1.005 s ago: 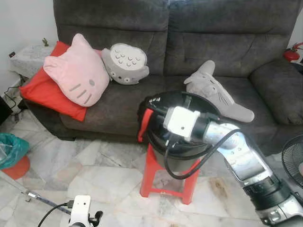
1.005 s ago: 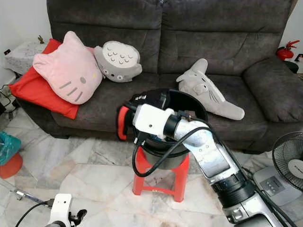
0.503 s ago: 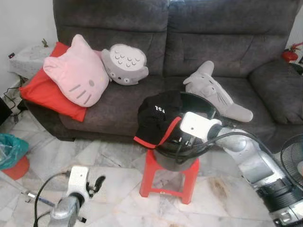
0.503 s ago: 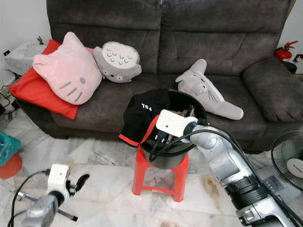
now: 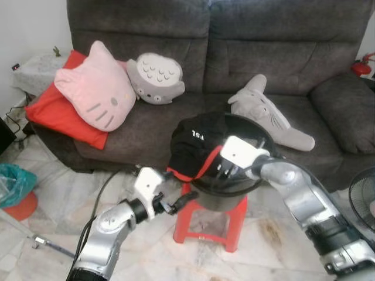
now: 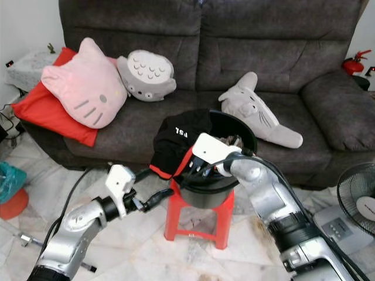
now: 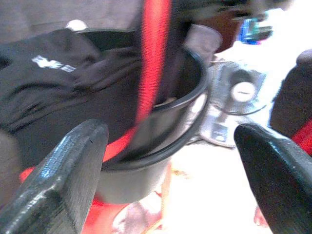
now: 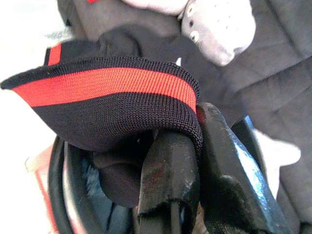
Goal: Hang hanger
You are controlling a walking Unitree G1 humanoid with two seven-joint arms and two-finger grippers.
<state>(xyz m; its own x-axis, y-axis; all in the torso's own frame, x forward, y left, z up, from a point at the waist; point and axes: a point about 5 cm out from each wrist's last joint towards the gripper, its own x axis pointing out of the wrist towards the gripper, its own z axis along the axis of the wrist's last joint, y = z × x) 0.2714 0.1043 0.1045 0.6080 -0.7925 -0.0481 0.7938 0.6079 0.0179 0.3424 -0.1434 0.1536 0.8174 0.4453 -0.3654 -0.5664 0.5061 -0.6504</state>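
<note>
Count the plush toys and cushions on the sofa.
4: red cushion at the sofa's left end, pink cat cushion on it, grey owl plush beside, grey plush mid-seat.

A dark grey sofa (image 5: 234, 52) stands against a white wall (image 5: 29, 29), holding a red cushion (image 5: 55, 114) and plush pillows. A red stool (image 5: 210, 219) stands on the marble floor (image 5: 146, 246).

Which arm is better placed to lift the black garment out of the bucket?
Right. The right gripper is shut on the black garment at its red-striped hem, over the bucket. The left gripper sits beside the bucket, jaws open, holding nothing.
</note>
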